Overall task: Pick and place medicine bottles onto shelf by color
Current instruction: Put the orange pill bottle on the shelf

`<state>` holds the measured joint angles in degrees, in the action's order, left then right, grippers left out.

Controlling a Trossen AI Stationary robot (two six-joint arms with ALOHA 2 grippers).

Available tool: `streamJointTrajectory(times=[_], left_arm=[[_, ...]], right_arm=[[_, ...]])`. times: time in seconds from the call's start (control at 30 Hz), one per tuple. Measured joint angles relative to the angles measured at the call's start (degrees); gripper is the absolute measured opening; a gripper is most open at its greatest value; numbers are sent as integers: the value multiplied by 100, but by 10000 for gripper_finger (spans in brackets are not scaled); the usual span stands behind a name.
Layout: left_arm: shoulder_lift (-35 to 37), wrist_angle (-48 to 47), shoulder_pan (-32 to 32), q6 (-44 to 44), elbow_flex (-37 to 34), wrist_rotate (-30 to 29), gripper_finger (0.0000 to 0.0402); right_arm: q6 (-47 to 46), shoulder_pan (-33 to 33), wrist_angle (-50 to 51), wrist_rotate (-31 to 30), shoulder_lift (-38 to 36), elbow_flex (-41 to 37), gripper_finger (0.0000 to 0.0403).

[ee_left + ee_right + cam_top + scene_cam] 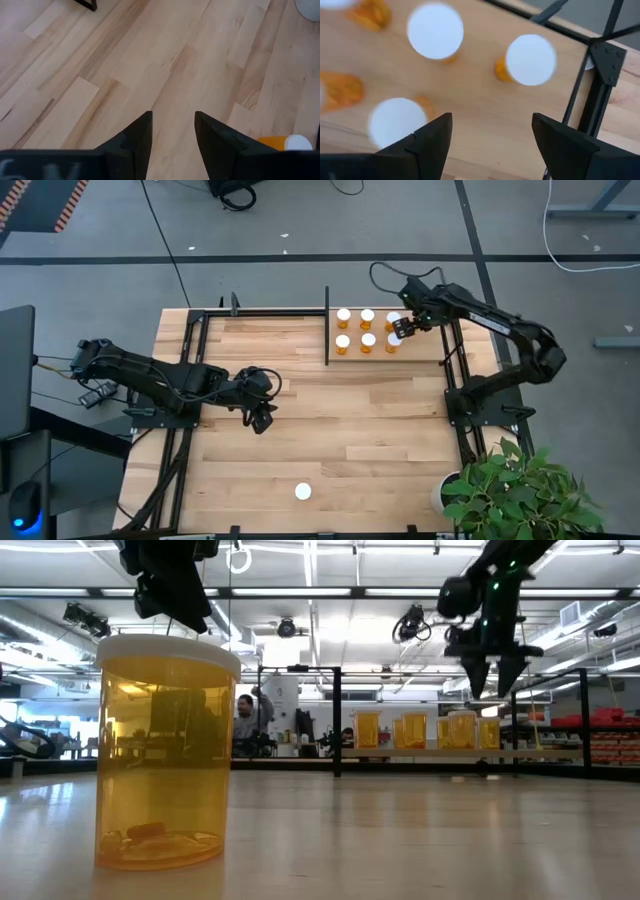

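Observation:
Several orange medicine bottles (367, 328) with white caps stand upright in two rows on the pale shelf (425, 352) at the table's far right. My right gripper (402, 330) hangs open just above the rows' right end, pointing steeply down. In its wrist view (492, 135) bare shelf shows between the fingers and caps (530, 59) lie ahead. One bottle (303, 492) stands alone near the table's front edge, large in the low view (165, 750). My left gripper (262, 418) hovers open over the table's middle left. An orange bottle (287, 142) shows beside one of its fingers.
A black upright bar (327, 325) bounds the shelf's left side, and black frame bars (455, 355) run along its right. A potted plant (520, 490) stands at the table's near right corner. Bare planks (380, 440) lie between the arms. People (243, 720) sit beyond the table.

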<state>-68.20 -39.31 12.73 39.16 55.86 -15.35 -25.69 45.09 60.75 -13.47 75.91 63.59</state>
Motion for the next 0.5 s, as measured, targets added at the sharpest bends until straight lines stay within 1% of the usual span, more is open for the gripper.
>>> streamJointTrajectory(times=[0.1, 0.27, 0.37, 0.5], left_arm=[[0, 13, 0, -62, 0, -3, 157], [0, 29, 0, -97, 0, -5, 155], [0, 46, 0, -154, 0, -5, 152], [0, 46, 0, -154, 0, -5, 153]], right_arm=[[-392, -199, 64, 52, -475, 2, 282], [-786, -825, 412, 122, -1065, 4, 282], [-1019, -1282, 619, 127, -1263, 4, 282], [-1245, -1897, 688, 142, -1341, 4, 282]])
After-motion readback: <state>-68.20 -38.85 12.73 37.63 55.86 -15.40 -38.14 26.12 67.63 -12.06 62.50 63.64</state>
